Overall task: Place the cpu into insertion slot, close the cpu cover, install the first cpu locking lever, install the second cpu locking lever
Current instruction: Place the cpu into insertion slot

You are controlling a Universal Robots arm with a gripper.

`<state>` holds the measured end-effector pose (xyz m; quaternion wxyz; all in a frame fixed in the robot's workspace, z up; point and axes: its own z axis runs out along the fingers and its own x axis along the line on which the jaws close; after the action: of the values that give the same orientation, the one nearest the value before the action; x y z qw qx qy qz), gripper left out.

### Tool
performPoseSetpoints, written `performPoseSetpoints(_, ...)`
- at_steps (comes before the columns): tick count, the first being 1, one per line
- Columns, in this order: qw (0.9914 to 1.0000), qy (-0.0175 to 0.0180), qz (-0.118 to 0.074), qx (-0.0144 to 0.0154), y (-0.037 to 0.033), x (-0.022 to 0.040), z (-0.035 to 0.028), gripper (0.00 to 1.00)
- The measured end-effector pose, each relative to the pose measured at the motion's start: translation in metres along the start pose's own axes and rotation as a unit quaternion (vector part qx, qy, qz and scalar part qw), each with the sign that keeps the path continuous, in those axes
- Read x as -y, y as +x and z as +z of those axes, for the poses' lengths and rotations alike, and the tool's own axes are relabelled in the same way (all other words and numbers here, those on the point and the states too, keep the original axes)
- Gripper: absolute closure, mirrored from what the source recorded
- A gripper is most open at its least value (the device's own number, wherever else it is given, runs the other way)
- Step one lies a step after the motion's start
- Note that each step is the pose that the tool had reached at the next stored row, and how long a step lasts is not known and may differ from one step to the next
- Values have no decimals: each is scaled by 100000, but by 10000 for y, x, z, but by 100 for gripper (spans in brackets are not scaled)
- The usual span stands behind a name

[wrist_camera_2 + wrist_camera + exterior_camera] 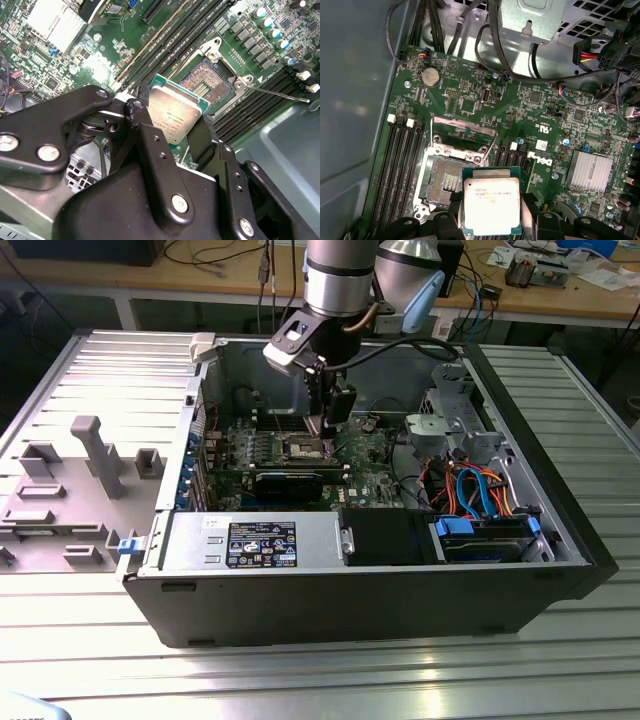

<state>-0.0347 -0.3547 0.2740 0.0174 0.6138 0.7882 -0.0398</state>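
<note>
Cpu [491,206], clamped by the gripper [491,220] near the open insertion slot [446,181], may bend its pins if lowered askew.

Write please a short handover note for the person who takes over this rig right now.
Gripper: shut on the cpu, held over the motherboard close to the insertion slot, not in it.
Slot: empty; the cpu cover stands open.
Done: cpu is in the grasp, near the slot.
Left: seating the cpu, closing the cover, both locking levers.
</note>
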Motion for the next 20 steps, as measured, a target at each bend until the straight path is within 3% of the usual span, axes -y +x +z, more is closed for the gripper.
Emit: performPoseSetpoints(20, 99979, 226, 2003, 197, 1, 0, 11, 45)
